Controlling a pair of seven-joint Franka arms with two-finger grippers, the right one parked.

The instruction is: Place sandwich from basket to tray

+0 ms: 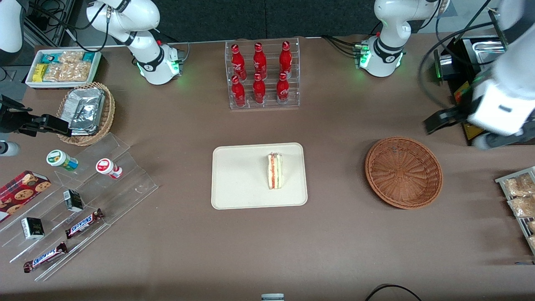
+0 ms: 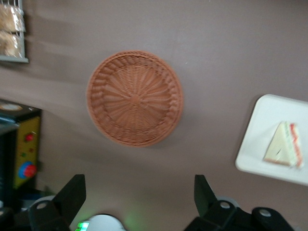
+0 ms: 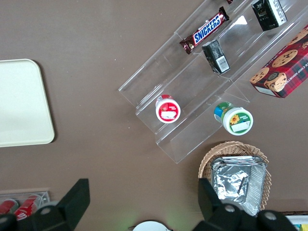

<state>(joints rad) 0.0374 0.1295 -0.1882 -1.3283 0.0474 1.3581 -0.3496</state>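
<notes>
The sandwich (image 1: pixel 275 170) lies on the cream tray (image 1: pixel 238 175) at the table's middle, cut edge with red and green filling up. It also shows in the left wrist view (image 2: pixel 284 145) on the tray (image 2: pixel 262 139). The reddish-brown wicker basket (image 1: pixel 403 172) sits beside the tray toward the working arm's end, with nothing in it; it also shows in the left wrist view (image 2: pixel 134 98). My left gripper (image 1: pixel 434 123) hangs raised above the table, a little farther from the front camera than the basket. It is open and holds nothing, as the left wrist view (image 2: pixel 138 185) shows.
A clear rack of red cola bottles (image 1: pixel 262 74) stands farther back from the tray. A clear stepped display (image 1: pixel 79 196), a tan foil-pack basket (image 1: pixel 86 112) and a white snack bin (image 1: pixel 62 69) are toward the parked arm's end. A snack rack (image 1: pixel 520 200) stands near the basket.
</notes>
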